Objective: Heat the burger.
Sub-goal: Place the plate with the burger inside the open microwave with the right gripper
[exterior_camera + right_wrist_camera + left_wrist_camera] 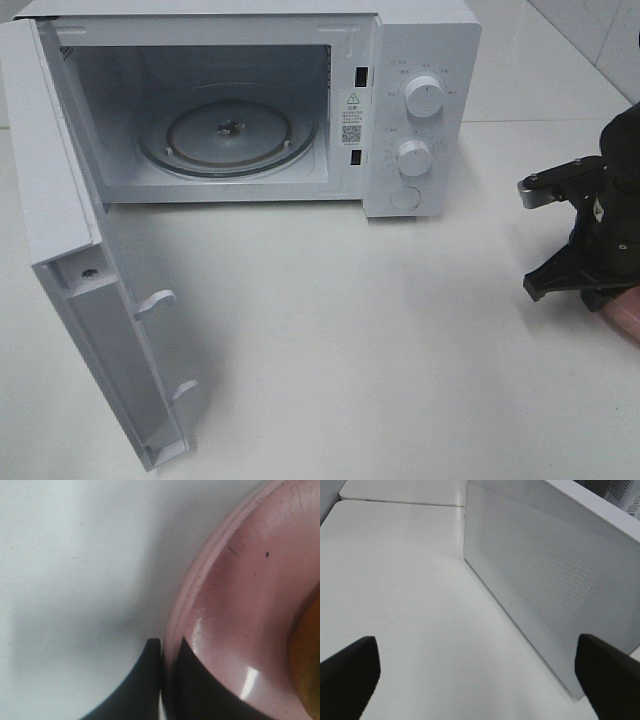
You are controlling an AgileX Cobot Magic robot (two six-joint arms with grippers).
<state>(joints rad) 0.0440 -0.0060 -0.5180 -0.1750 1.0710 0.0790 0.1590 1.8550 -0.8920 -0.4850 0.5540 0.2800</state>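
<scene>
Looking down from the high camera, we see the microwave [420,60] standing at the back of the white table [350,330] with its door [60,200] swung fully open toward the left, baring the glass turntable [230,135] inside. 2 round knobs [424,97] sit on its control panel at the right. At the right edge of that view the right gripper [169,646] hangs low over the pink plate [225,605]. Its wrist camera shows us the 2 fingers [135,690] pinched on the plate's rim, 1 outside it and 1 on the inner slope. The burger [307,665] lies on that plate, well apart from the microwave, and we see only a golden sliver of its bun at the frame edge. The left gripper [476,650] hovers above the table just beside the door's perforated outer face, its fingers spread wide apart.
</scene>
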